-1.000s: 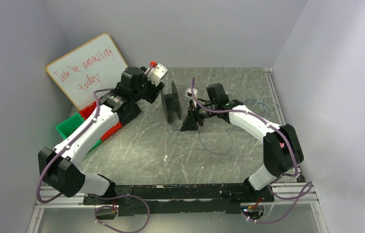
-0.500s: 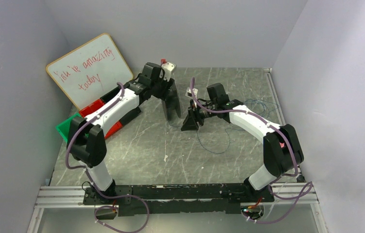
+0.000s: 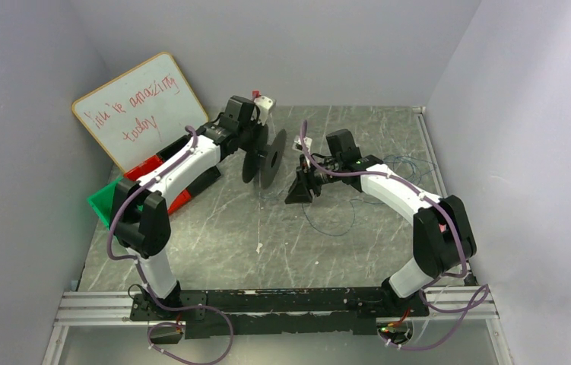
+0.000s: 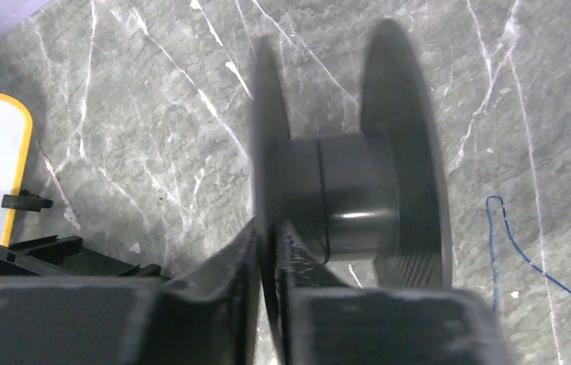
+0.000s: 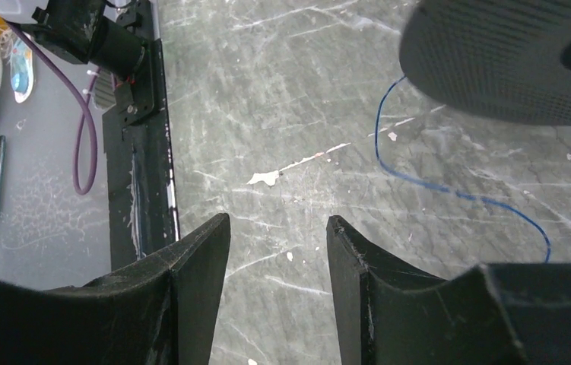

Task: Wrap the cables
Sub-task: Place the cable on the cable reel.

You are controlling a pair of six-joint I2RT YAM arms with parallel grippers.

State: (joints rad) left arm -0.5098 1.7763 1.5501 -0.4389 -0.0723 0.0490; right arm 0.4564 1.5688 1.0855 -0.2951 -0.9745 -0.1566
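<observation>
Pinching now: the left end effector (image 4: pixel 268 228) is clenched on the rim of one flange of the spool (image 4: pixel 358 198), holding it upright on the surface (image 4: pixel 137 137).
Right end effector (image 5: pixel 278 224): released, jaws apart with nothing between them, hanging low over the surface just beside the spool.
Blue wire (image 5: pixel 449 190): a loose strand trails across the surface from under the spool past the right end effector; the rest lies in faint loops (image 3: pixel 400 163) by the right arm. None of it looks wound on the hub yet, though I cannot tell for sure.
Risk, grip: only a thin flange edge is pinched, so the spool could pivot or slip out once it is turned or the wire pulls on it.
Risk, wire: it is very thin and lies flat, so the right end effector may close beside it, or the strand may ride off over a flange.
Changed from a second ago: the left arm has reached in and closed; then it stood back with jaws wide. The spool, still standing on the surface, is now turned. The right arm has barely moved.
</observation>
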